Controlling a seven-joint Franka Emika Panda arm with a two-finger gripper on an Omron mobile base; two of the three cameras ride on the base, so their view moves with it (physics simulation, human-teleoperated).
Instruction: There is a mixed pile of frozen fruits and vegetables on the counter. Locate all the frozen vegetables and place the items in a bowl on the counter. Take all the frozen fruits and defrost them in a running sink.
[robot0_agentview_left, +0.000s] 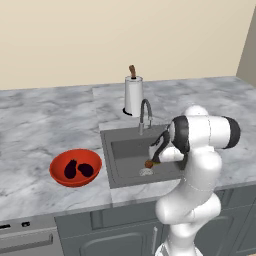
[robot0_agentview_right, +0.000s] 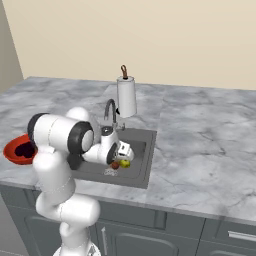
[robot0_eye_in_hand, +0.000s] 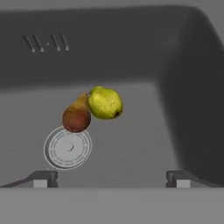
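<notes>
Now brown pear-shaped fruit (robot0_eye_in_hand: 76, 117) in sink (robot0_eye_in_hand: 183, 87), narrow end toward touching yellow-green fruit (robot0_eye_in_hand: 105, 103); gripper (robot0_eye_in_hand: 111, 178) spread wide, empty.

Nothing to read here, honestly. You can look over the paper towel roll (robot0_agentview_left: 133, 95) standing on the bench (robot0_agentview_left: 45, 120) and you get a plain white surface, no brand, no print. The red bowl (robot0_agentview_left: 59, 172) is glossy and bare on its outside. The sink (robot0_eye_in_hand: 183, 87) wall in the hand view has a few short slanted slots cut into it, but those are just slots, not letters or digits. The drain (robot0_eye_in_hand: 67, 147) is a plain ring pattern with no marking you can make out. The cabinet fronts and the wall behind carry no labels, numbers or signs either.
</notes>
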